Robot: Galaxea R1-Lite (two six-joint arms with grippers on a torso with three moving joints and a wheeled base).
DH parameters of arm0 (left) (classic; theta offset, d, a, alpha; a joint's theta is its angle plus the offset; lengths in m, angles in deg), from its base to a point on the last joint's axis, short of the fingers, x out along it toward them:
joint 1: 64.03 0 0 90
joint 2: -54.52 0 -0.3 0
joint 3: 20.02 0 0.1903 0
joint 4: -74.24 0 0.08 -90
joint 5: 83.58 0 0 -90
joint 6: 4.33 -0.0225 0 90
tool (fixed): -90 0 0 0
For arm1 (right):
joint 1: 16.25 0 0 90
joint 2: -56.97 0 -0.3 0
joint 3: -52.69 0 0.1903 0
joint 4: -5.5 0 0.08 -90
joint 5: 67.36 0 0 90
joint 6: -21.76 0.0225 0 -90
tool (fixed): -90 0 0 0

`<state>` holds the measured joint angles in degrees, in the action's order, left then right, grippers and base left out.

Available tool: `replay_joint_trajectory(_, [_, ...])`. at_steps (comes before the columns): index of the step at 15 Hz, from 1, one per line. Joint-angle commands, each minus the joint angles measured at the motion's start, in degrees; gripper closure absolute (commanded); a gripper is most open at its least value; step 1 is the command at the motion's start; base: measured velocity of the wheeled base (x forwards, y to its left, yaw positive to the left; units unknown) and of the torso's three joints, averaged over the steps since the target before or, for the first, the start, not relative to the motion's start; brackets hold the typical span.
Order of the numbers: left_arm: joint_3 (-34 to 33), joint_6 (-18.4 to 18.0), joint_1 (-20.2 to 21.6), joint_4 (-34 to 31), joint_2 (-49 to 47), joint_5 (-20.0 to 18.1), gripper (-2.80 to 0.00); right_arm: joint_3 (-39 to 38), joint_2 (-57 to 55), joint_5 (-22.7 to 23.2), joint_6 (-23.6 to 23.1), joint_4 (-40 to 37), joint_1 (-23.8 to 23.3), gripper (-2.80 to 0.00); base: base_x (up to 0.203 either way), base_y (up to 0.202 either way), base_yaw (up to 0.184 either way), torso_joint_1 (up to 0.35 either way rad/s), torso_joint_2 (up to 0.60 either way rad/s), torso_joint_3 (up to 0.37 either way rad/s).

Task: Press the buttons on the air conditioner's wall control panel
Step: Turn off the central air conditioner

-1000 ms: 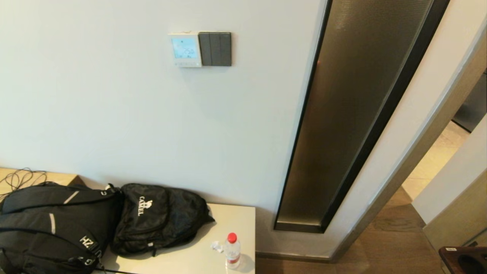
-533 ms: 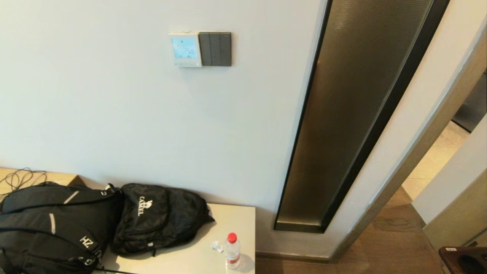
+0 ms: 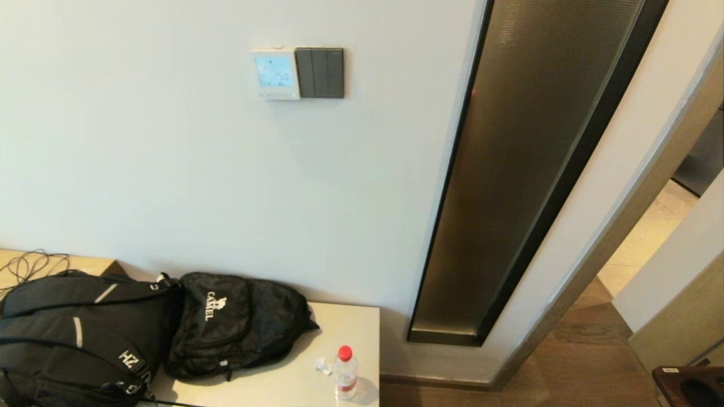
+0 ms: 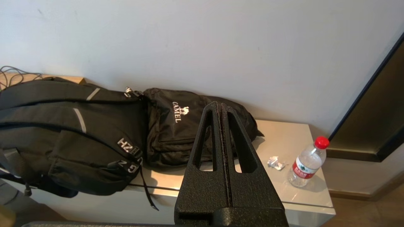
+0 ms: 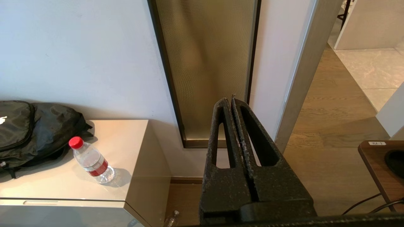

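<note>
My left gripper [image 4: 221, 105] fingers pressed together, pointing toward the backpacks [image 4: 94, 126] | wall control panel [image 3: 275, 73] high on wall, screen lit — buttons [image 3: 277, 95] along its lower edge | right gripper [image 5: 229, 100] fingers closed too — pointing toward the glass strip [image 5: 205, 63]

The beige cabinet top [image 3: 350, 322] carries two black backpacks [image 3: 141, 328], a water bottle [image 3: 345, 373] and a crumpled wrapper [image 3: 323, 366].

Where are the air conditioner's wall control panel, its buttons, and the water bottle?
air conditioner's wall control panel [image 3: 275, 73]: head view, on its glowing light blue screen.
buttons [image 3: 277, 95]: head view, on the pale row along the panel's lower edge.
water bottle [image 3: 345, 375]: head view, on its clear body below the red cap.
</note>
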<state>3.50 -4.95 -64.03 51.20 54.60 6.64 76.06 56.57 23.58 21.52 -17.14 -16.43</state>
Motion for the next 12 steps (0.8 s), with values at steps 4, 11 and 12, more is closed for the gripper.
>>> replay_joint_trajectory(4, [0.02,0.09,0.0,0.02,0.01,0.04,0.0,0.0,-0.04,0.03,-0.02,0.05,-0.02,0.0,0.0,0.0,0.0,0.0,0.0,0.0])
replay_joint_trajectory(11, [-0.16,0.09,0.0,0.2,0.01,-0.04,0.0,0.0,-0.04,0.03,-0.02,-0.12,-0.17,0.0,0.0,0.0,0.0,0.0,0.0,0.0])
replay_joint_trajectory(12, [-0.12,-0.11,0.0,0.31,0.01,-0.13,0.0,0.0,-0.04,0.03,-0.02,-0.12,-0.17,0.0,0.0,0.0,0.0,0.0,0.0,0.0])
